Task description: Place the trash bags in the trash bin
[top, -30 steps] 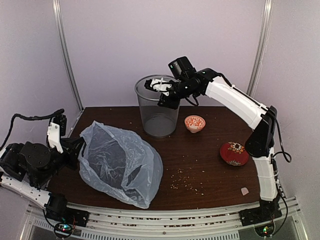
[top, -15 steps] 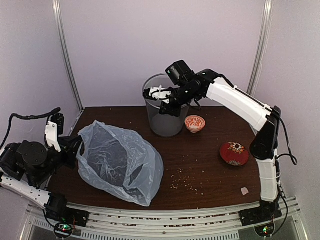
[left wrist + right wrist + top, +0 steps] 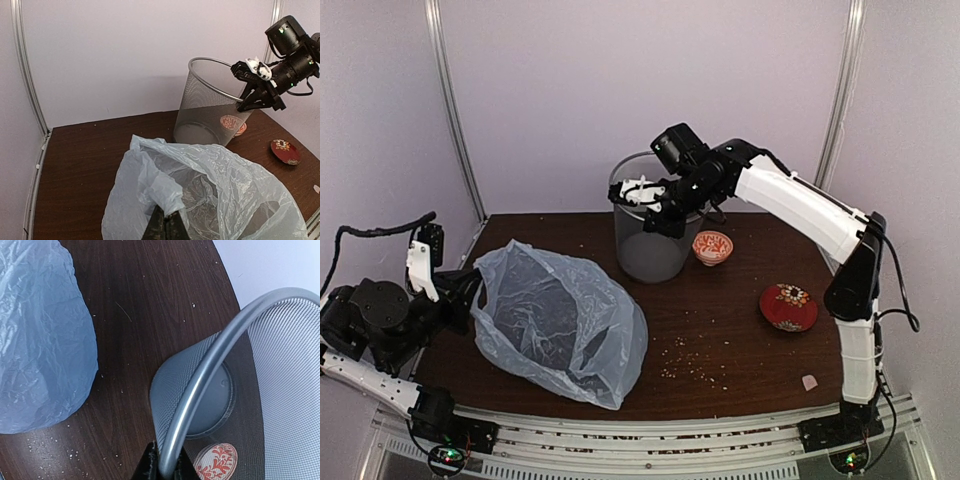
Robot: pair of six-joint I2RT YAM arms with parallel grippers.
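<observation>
From where I stand, the thin, translucent pale blue-grey plastic bag (image 3: 560, 325) hangs crumpled and puffed up over the left half of the dark brown wooden table (image 3: 740, 330). It is close to the round grey wire-mesh wastebasket (image 3: 645, 245) at the back. The left gripper (image 3: 165, 222) is clenched on a bunched fold at the bag's near left edge, the fingers pressed together with plastic between them. The right arm reaches in from the right side, and the right gripper (image 3: 165, 465) grasps the wastebasket's metal rim, one finger on each side of the bar. The wastebasket looks tipped a little, though I cannot tell whether its base has left the table. Just to its right stands a small red-patterned bowl (image 3: 711, 246), which shows through the mesh from the wrist views. A flat red round dish (image 3: 788, 306) sits further right, nearer the front. Pale crumbs (image 3: 685, 370) are scattered on the wood just right of the bag.
</observation>
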